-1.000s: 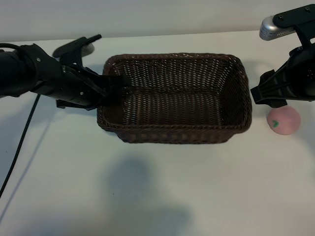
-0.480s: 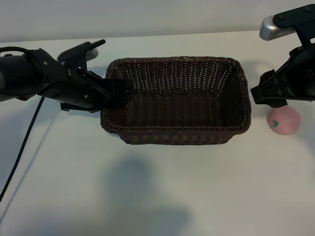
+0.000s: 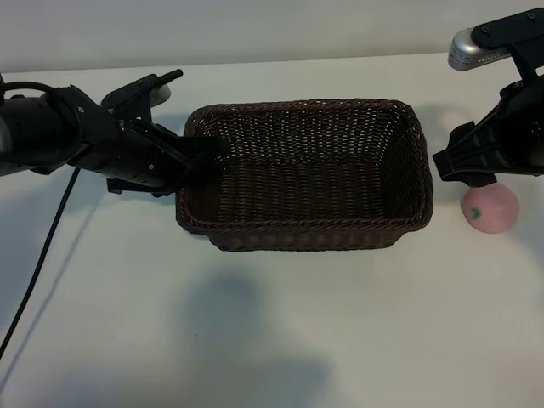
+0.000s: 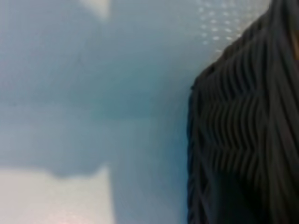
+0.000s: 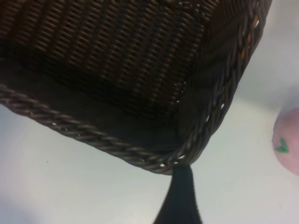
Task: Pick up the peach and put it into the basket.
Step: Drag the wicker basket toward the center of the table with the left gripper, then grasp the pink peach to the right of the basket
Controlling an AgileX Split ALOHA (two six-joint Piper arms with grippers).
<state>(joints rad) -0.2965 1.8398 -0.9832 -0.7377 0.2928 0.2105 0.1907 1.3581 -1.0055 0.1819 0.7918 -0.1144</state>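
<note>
The peach [image 3: 490, 209] is seen lying on the white surface [image 3: 272, 323] near its right edge, just beside the right short wall of the basket [image 3: 306, 174] but outside it and not touching it. It is small, round and pale pink, with a little green leaf mark on its upper side. It is judged to be light and probably a little soft or smooth, so it may roll away when it is pushed from one side only. It should therefore be taken from above, with one finger on each side of its widest part, and pressed gently. The right claw [image 3: 459, 164] hangs by the rim of the basket's right short wall, with the peach off to its side; its fingers are spread wide and nothing is held. The left claw [image 3: 204, 153] is at the left short wall of the basket, at the braided rim. Whether it is gripping the rim or is spread cannot be told from these views. The basket is judged to be stiff and light, so it can slide on the surface if it is bumped. Its inside is empty, and the peach is not yet lifted.
</note>
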